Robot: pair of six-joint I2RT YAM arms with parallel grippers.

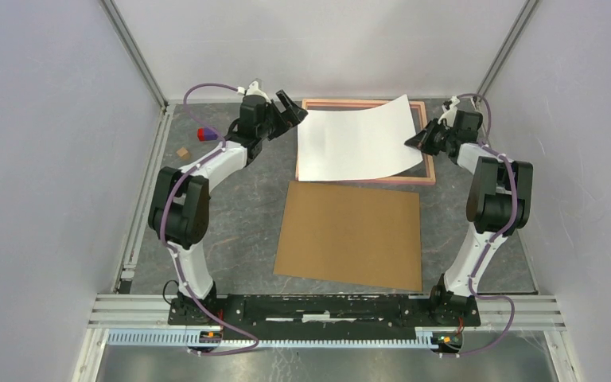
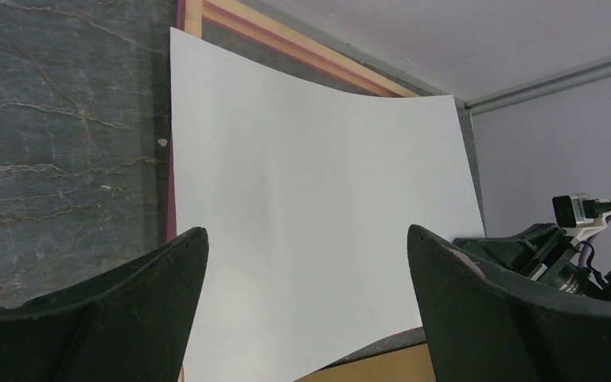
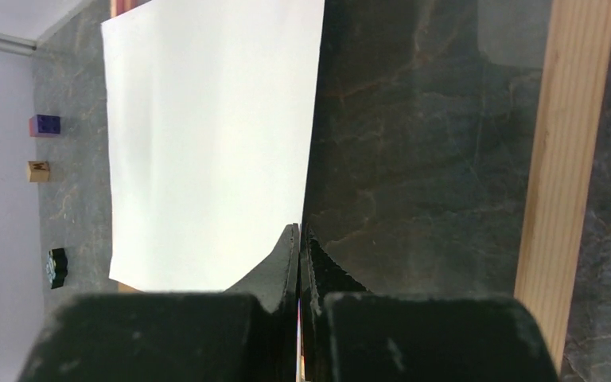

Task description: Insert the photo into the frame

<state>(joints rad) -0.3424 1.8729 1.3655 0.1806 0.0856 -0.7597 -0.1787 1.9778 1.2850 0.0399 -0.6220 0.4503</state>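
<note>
Now the photo lies white back up over the frame, covering most of its pane. The sheet is bowed rather than flat, and its far right corner rises above the frame's far rail. The right fingers are pressed together on the photo's right edge, just inside the frame's right rail; the right wrist view shows the two tips meeting with the paper's edge between them. The left fingers hang spread wide apart just off the frame's far left corner, touching neither frame nor photo; from the left wrist view both fingers point across the white sheet. A brown board lies flat on the table just on the near side of the frame. A blue-and-red block and a small wooden block sit well to the left of the frame.
</note>
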